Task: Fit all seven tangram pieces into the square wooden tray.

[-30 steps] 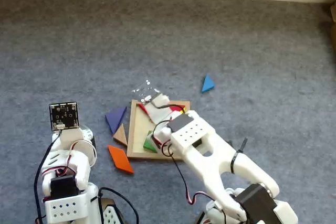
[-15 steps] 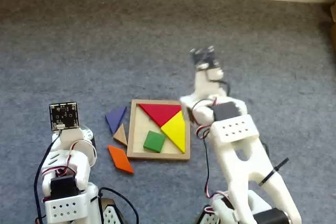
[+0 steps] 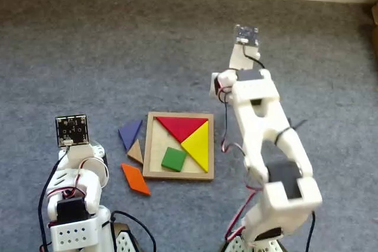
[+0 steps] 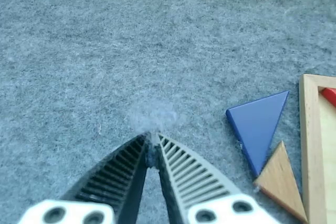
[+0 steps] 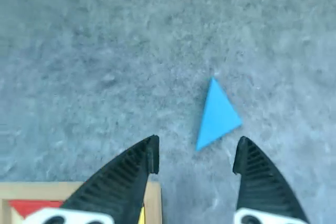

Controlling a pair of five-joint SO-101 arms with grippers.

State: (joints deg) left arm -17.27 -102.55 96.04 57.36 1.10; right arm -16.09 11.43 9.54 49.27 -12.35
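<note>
At the middle of the grey carpet lies the square wooden tray, with three of the seven pieces inside. The red triangle sits against its 12 o'clock edge and the yellow triangle against the 3 o'clock edge. They are packed into one corner, probably to keep the remaining wood free. The green square lies toward 6 o'clock, just beside the yellow.

Outside, at the tray's 9 o'clock, the dark blue triangle and tan triangle lie together, with the orange parallelogram at 8 o'clock.

Beyond the tray at 1 o'clock, the right gripper hangs with jaws spread. The light blue triangle lies just ahead of them, untouched, which looks like lining up a pickup.

The left gripper is clenched on nothing over bare carpet at 8 o'clock, seemingly parked clear.
</note>
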